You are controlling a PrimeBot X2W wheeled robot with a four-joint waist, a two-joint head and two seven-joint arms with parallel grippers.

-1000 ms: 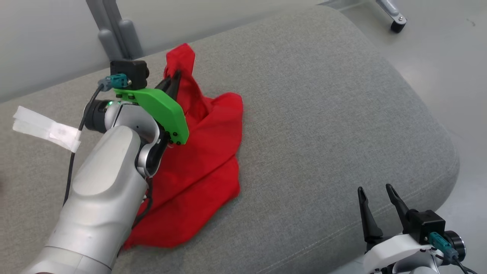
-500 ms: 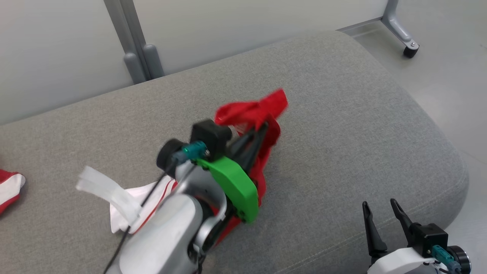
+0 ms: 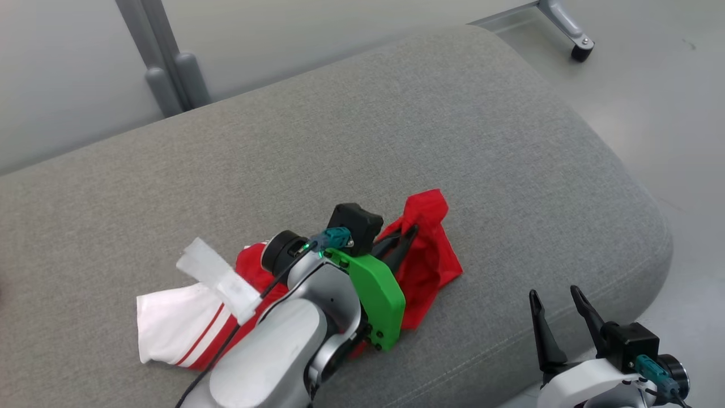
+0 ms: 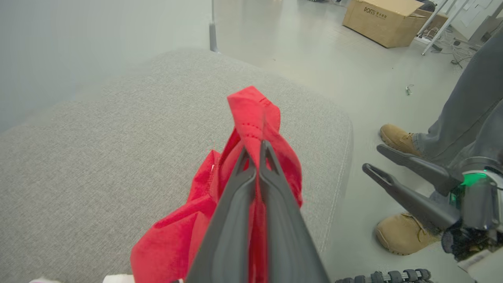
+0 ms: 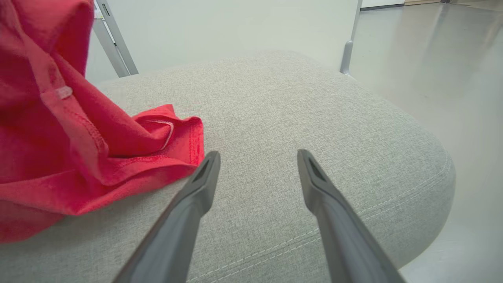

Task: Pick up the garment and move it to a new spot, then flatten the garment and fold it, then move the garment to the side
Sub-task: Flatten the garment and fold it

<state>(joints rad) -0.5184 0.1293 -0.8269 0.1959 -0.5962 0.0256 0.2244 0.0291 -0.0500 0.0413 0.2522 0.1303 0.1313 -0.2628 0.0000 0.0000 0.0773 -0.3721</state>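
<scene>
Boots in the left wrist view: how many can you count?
2, right of the cushion: the upper boot above the right gripper, the lower boot below it.

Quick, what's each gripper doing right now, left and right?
Left gripper: closed, pinching the red garment.
Right gripper: open, holding nothing.

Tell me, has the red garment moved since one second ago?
Yes. Held by the shut left gripper, the red garment went from beside the grey post at the far edge of the cushion toward its near, right side.
</scene>
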